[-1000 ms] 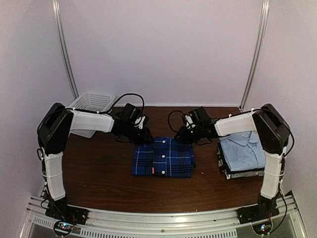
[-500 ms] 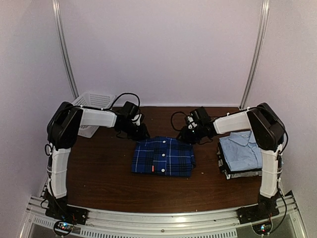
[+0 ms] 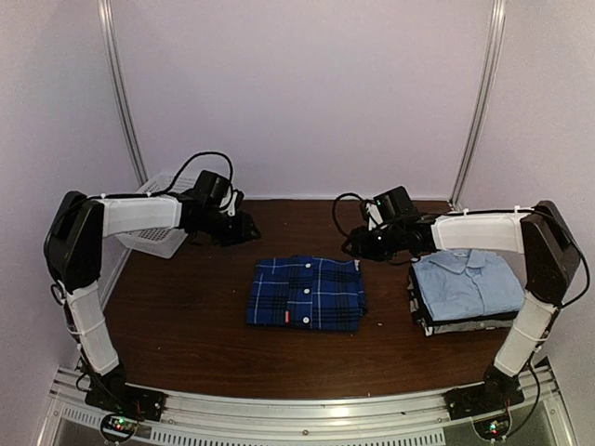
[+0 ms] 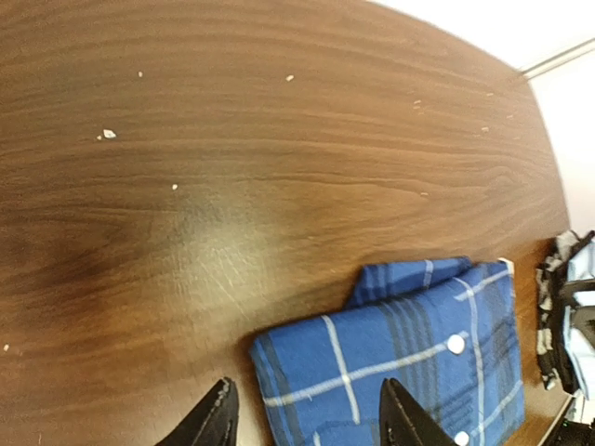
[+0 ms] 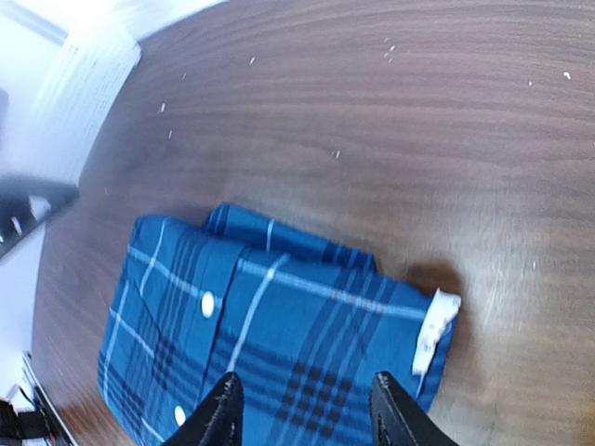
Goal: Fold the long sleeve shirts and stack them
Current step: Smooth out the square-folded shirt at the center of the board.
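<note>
Two pincers hang open and empty over the far part of the dark wood-grain table [image 3: 186,316]. The folded plaid shirt [image 3: 307,294] lies flat between them, nearer the arm bases, touching neither the left pincer [image 4: 307,413] nor the right pincer [image 5: 302,404]. On the outer side of the right pincer, a light blue shirt [image 3: 469,279] tops a stack of folded shirts [image 3: 456,323]. A white lattice basket [image 3: 158,200] sits on the outer side of the left pincer, in the table's corner. White specks dot the wood, and pale lilac walls [image 3: 307,93] close in the room.
</note>
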{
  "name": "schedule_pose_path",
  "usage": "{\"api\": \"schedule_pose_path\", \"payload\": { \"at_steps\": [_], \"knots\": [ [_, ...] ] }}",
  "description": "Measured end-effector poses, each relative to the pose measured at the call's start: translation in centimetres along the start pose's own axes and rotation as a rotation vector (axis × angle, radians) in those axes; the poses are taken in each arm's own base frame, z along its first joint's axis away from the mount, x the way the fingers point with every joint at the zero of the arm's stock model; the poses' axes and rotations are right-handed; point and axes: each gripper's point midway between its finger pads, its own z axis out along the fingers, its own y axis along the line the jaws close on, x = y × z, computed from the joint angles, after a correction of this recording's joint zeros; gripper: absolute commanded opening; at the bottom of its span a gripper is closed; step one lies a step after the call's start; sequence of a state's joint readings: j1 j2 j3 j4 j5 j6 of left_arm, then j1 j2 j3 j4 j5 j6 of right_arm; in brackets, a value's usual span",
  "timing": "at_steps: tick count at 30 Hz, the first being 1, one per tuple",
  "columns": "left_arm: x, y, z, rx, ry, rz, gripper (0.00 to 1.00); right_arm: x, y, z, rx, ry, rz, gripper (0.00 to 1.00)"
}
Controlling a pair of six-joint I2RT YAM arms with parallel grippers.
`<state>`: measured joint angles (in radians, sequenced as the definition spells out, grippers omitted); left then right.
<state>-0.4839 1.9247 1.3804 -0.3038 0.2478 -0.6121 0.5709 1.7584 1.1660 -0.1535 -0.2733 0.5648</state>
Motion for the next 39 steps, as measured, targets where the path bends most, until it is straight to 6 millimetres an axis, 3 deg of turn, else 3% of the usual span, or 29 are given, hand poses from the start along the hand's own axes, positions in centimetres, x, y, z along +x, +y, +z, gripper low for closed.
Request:
{"api": "schedule_pose_path", "payload": {
  "at_steps": [3,6,13,23,33,39],
  "knots": [
    [0.5,-0.6,-2.5,0.025,-0.03,0.01,0.54,2.3,0.5,-1.0,-0.004,0.024,-0.014,0.41],
    [2.3,-0.5,-4.1,0.04,-0.017,0.007,0.54,5.4,1.4,-1.8,-0.018,0.066,-0.032,0.4],
    [7.2,1.0,-5.0,0.044,0.054,-0.03,0.55,11.6,3.4,-2.7,-0.058,0.152,-0.05,0.38],
    [11.6,1.5,-4.2,0.078,0.141,-0.063,0.55,17.1,0.0,-2.6,-0.007,0.231,0.026,0.36],
    [12.6,0.9,-3.7,0.111,0.169,-0.062,0.55,17.9,0.5,-2.9,-0.008,0.237,0.027,0.37],
    [14.4,1.0,-2.5,0.112,0.23,-0.065,0.55,16.0,0.7,-4.8,0.009,0.166,0.017,0.44]
  ]
}}
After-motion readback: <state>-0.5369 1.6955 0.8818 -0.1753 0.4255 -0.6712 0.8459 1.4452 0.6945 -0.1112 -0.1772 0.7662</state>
